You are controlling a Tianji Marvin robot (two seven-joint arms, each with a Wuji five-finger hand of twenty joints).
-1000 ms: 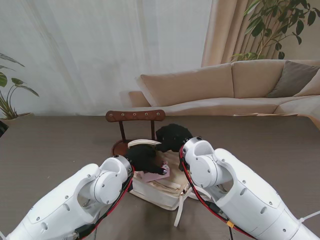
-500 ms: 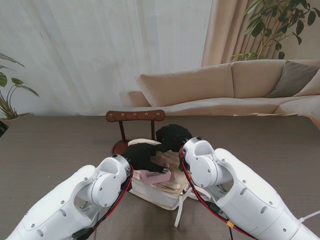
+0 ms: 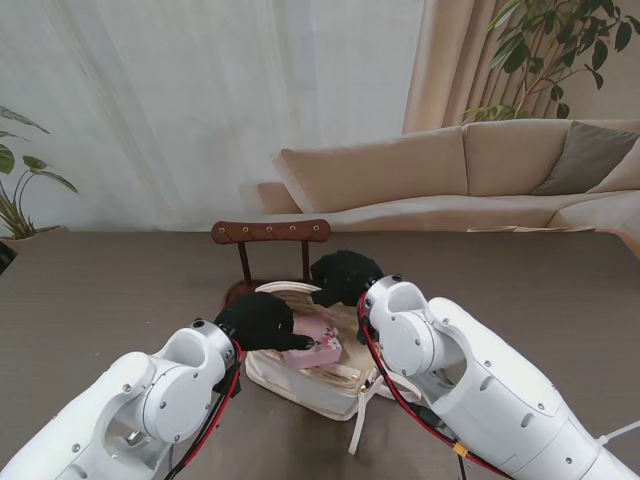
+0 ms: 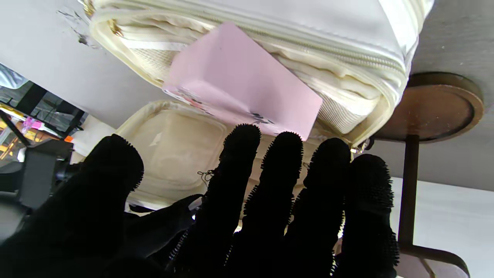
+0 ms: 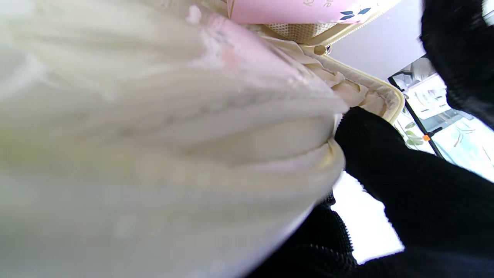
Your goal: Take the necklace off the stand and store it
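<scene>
Cream fabric of the open storage bag [image 3: 310,385] is lying between both arms, with a pink box [image 3: 318,345] resting in its mouth and the wooden stand [image 3: 270,232] just behind it. The left hand [image 3: 258,320] is hovering over the bag with fingers [image 4: 239,170] extended and close together, holding nothing I can make out. The right hand [image 3: 345,275] is pinching the bag's lid edge; the necklace is too small to locate.

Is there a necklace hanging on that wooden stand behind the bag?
No, the wooden stand shows a bare crossbar with only its small pegs, and nothing dangles from it in the view from above.
</scene>
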